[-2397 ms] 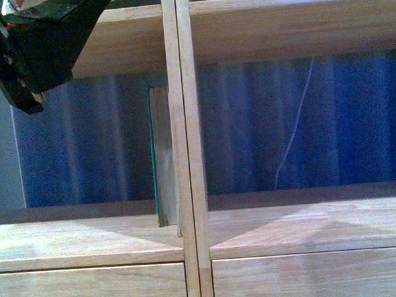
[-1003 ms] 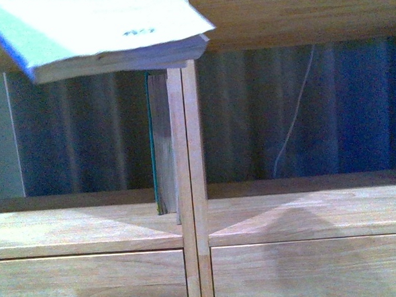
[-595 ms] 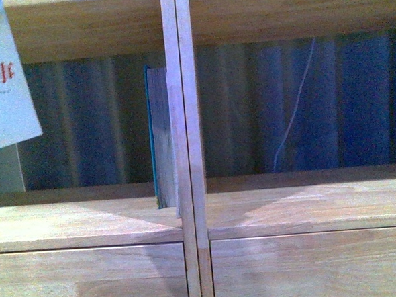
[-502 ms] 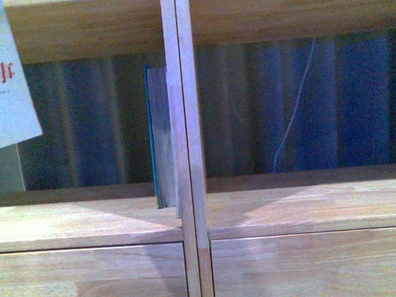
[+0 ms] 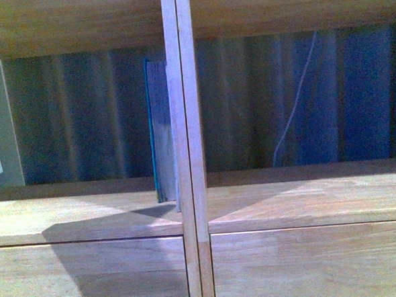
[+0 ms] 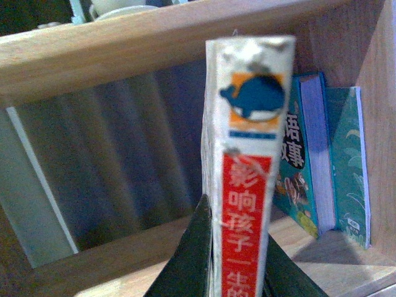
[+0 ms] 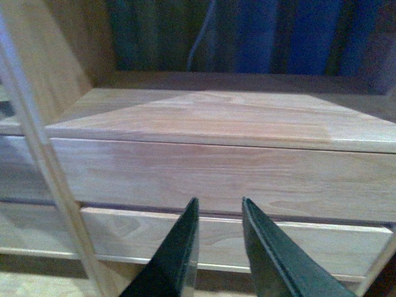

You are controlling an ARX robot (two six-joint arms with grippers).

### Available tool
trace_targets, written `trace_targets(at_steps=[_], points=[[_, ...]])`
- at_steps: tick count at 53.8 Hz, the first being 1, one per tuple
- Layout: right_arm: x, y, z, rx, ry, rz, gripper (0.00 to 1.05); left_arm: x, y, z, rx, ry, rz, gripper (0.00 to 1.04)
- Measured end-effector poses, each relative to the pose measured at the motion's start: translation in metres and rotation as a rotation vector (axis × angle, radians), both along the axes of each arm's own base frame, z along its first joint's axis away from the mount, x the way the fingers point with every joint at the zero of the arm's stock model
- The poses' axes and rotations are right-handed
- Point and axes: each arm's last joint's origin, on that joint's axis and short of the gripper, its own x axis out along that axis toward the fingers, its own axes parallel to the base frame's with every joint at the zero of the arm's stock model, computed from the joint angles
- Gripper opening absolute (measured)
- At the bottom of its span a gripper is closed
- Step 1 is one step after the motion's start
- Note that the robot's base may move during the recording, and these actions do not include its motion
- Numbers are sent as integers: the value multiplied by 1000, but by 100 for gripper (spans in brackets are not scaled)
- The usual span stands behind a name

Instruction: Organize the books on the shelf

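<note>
Open room remains on the light-wood shelf (image 6: 136,244) beside two teal books (image 6: 297,173). Left fingers (image 6: 193,260) clamp an upright white red-spined paperback (image 6: 247,185); right fingers (image 7: 182,247) stand apart, empty.

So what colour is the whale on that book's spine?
Dark blue whale on an orange patch; the left wrist view shows it best.

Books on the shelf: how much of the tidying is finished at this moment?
Done: two teal books stand upright against the shelf wall. In hand: the left fingers clamp the red-and-white-spined paperback upright before that compartment. Left: set it beside them and release. The right fingers are apart, empty.
</note>
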Motion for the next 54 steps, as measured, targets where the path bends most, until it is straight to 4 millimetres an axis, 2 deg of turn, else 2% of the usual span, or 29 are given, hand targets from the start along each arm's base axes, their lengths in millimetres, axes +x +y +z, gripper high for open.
trace_targets(at_steps=[1,5,7,17,29,46,54], points=[[-1,1,-3,0,-1,6,15,4,-3,-1,4,-3,2,7],[-4,1,-9,1,-2,0,5,17,-13,-2,19,-18,9,7],[-5,1,-12,-1,0,0,3,23,-17,-3,18,-18,14,7],[-11,1,-24,1,-3,1,3,58,-34,-6,17,-18,46,7],[-17,1,-34,1,-8,1,3,95,-51,-22,-14,27,72,7],[-23,1,-44,1,-10,1,3,131,-84,-31,-35,60,59,7],[-25,1,-48,1,-8,0,3,147,-92,-35,-48,85,101,7]])
